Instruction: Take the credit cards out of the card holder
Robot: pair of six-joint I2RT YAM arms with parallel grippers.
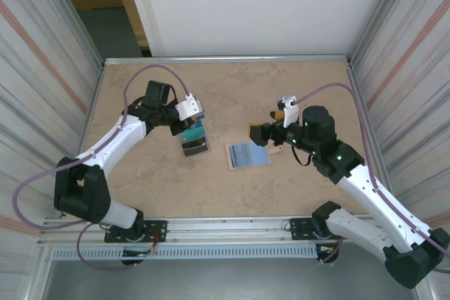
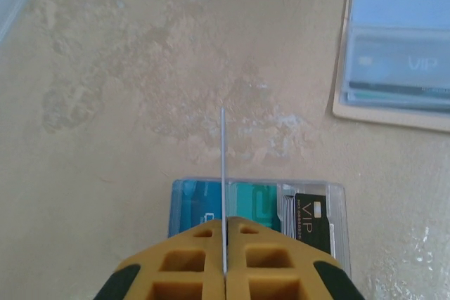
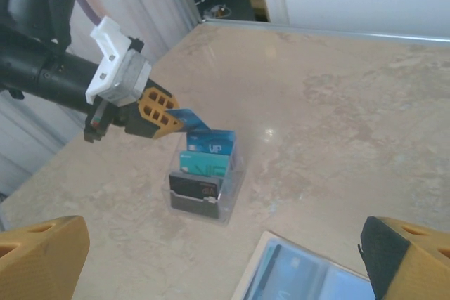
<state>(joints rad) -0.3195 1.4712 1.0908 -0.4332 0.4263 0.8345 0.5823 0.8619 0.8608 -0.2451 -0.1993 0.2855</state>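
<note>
Overhead, I see the flat beige card holder (image 1: pixel 247 154) lying open on the marbled table (image 1: pixel 140 173), with the right claw (image 1: pixel 257 135) just beside it. Left wrist: the left claw (image 2: pixel 225 228) pinches a thin card (image 2: pixel 223 166) edge-on over a clear plastic tray (image 2: pixel 339 209). Right wrist: the right claw's yellow fingers (image 3: pixel 42 258) are spread wide.

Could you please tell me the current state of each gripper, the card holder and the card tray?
left gripper, shut on a blue card above the clear tray.
right gripper, open and empty.
card holder, lying open, cards in its pockets.
clear tray, holding several cards.
</note>
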